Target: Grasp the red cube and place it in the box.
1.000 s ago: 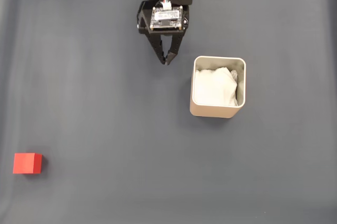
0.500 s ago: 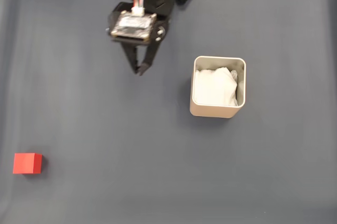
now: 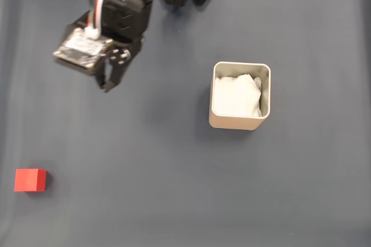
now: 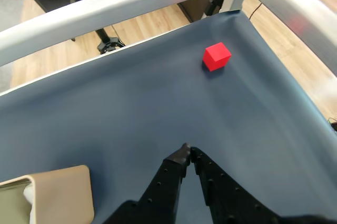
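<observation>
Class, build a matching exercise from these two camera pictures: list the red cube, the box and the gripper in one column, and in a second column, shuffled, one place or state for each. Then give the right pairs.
Column one:
1. red cube
2. box
3. gripper

Column two:
A. fingertips together, holding nothing, above the mat
B. alone on the mat near the lower left corner of the fixed view
C. open-topped, with crumpled white lining inside, right of centre in the fixed view

Pairs: 1-B, 2-C, 3-A
</observation>
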Motion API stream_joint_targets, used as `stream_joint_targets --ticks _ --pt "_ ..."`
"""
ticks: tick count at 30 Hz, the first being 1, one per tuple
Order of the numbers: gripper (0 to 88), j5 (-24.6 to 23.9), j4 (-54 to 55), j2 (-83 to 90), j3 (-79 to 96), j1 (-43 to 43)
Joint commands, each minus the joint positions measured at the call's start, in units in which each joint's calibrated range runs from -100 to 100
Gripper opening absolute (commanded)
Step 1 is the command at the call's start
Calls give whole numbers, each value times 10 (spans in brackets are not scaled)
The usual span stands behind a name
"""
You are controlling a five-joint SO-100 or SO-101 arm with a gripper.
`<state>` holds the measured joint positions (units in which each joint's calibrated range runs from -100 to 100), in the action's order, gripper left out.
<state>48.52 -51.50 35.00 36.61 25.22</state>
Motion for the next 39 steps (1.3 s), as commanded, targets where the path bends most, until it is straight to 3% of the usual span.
stream_joint_targets --ticks 1,20,39 --pt "2 6 3 -47 -78 26" --pt "2 18 57 -349 -357 122" --pt "2 13 100 -481 -470 149"
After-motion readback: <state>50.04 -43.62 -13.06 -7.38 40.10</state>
